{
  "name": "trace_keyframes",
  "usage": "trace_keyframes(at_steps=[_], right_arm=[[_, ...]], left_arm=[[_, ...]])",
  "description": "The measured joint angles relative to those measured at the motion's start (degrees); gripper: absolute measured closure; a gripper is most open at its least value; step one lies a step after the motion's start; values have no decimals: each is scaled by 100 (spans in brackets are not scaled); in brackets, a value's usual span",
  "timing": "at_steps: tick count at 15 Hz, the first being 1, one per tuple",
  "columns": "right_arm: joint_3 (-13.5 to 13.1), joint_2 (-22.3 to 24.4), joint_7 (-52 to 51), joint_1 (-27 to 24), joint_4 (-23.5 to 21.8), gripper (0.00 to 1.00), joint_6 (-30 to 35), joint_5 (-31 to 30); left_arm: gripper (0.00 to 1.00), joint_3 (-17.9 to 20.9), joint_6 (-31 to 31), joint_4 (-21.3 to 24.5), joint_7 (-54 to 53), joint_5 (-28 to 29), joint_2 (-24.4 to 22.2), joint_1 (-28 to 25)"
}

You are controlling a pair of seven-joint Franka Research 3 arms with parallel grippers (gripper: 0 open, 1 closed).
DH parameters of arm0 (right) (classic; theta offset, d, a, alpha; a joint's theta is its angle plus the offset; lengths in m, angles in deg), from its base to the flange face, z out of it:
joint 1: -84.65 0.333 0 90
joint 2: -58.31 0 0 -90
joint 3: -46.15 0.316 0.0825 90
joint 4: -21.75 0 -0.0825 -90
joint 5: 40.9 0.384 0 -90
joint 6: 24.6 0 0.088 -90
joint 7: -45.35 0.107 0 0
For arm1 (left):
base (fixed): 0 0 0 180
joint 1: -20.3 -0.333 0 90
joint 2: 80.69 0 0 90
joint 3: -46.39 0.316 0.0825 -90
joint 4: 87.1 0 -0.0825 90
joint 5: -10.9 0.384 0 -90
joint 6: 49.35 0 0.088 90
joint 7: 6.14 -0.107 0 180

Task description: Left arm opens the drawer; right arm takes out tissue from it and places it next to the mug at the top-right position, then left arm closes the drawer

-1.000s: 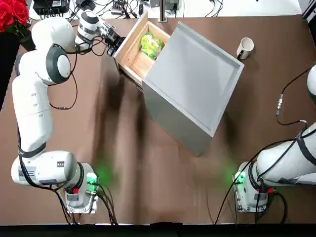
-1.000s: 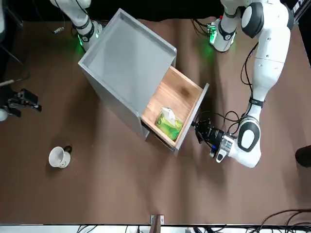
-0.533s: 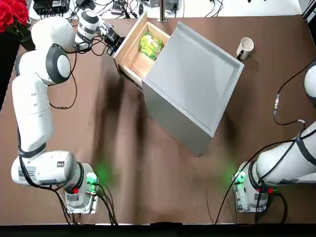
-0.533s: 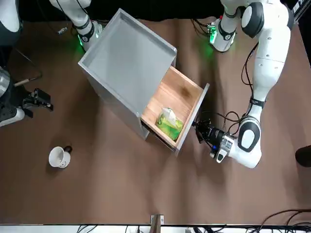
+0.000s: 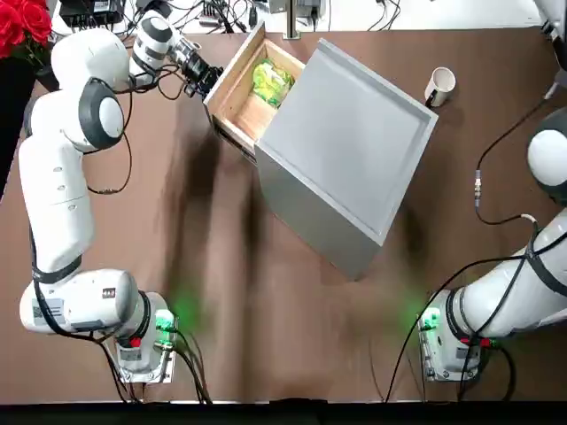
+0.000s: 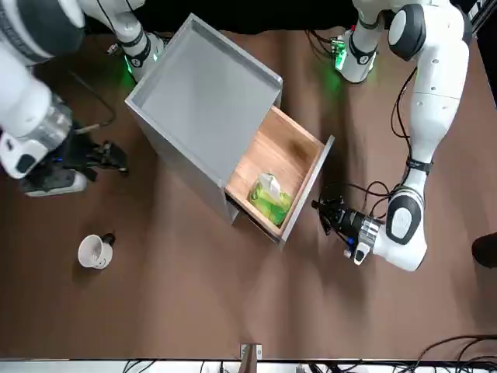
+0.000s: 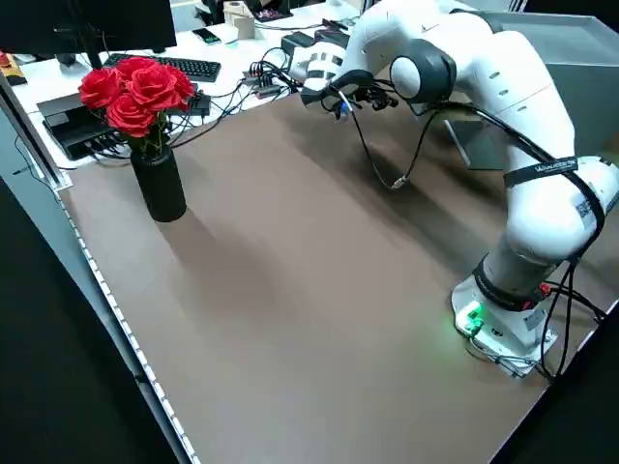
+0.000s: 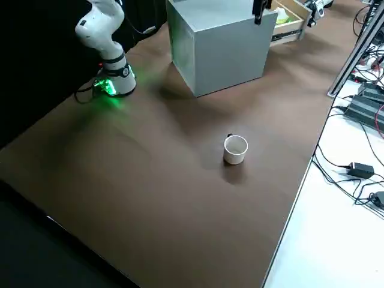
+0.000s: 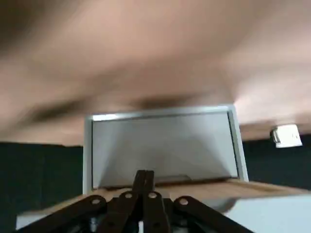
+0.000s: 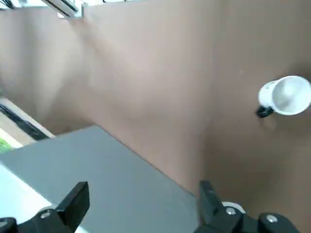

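Note:
The drawer stands pulled out of the grey cabinet. The green and yellow tissue lies inside it. My left gripper sits just outside the drawer's front panel, shut on nothing, with a small gap to the panel. My right gripper hangs open in the air to the right of the cabinet, holding nothing. The white mug stands upright on the table, far right of the cabinet.
A vase of red roses stands at the far left corner. Cables and devices lie off the table's far edge. Brown table stretches between the cabinet and the arm bases.
The right arm has swung in from the right edge toward the cabinet. The left gripper has drawn back a little from the drawer front. Drawer and tissue have not moved.

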Motion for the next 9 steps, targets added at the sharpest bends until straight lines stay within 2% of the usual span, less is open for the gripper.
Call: trace_keyframes(at_steps=[3,6,7,8,9], right_arm=[[5,-339,1099,614,413,0,-184,1],[4,-673,1877,1127,584,0,-775,1],[2,-777,2103,1285,596,0,-1006,1],[0,-877,2307,1434,604,0,-1218,0],[-8,-980,2481,1576,618,0,-1410,-1]], left_arm=[[99,-9,-84,-95,-3,431,-10,-82],[95,-39,-87,-262,-5,879,-199,-421],[87,-59,-84,-290,-8,1003,-316,-556],[75,-71,-82,-325,-17,1117,-454,-671],[75,-80,-81,-365,-40,1250,-619,-757]])
